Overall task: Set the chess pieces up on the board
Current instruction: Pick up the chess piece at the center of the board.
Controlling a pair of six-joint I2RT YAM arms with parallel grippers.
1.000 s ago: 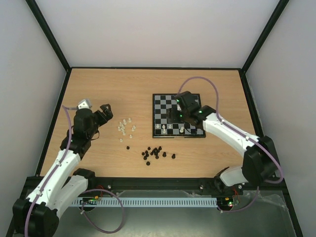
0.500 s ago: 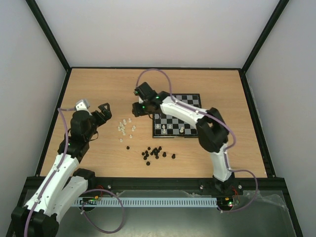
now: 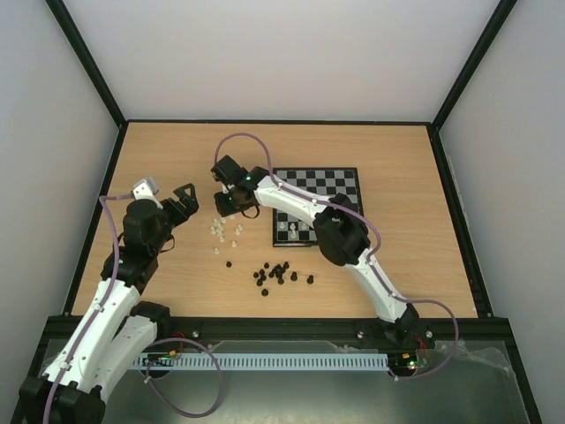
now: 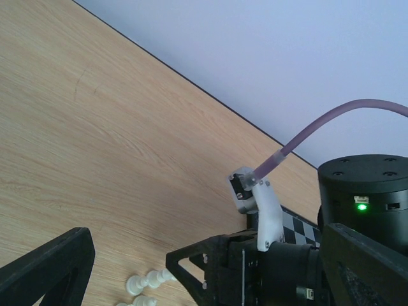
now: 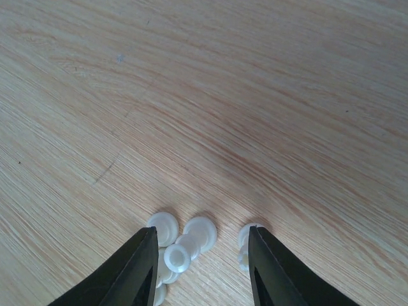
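Note:
The board (image 3: 328, 187) lies right of centre, with a few white pieces (image 3: 293, 230) on its near rows. Loose white chess pieces (image 3: 226, 229) are scattered on the wood to its left. My right gripper (image 3: 229, 204) reaches across to that pile. In the right wrist view the right gripper (image 5: 203, 231) is open and points down, with several white pieces (image 5: 177, 257) between its fingers and one piece (image 5: 244, 241) against the right finger. My left gripper (image 3: 182, 204) is open, left of the pile and holding nothing. Its finger (image 4: 46, 270) and two pieces (image 4: 145, 282) show in the left wrist view.
Several black pieces (image 3: 278, 273) lie in a loose group in front of the board. The right arm's wrist (image 4: 362, 191) and cable (image 4: 319, 127) fill the right of the left wrist view. A dark frame (image 3: 274, 122) borders the table.
The right arm has swung left from the board to above the loose white pieces, and its jaws have narrowed. The left arm has barely moved.

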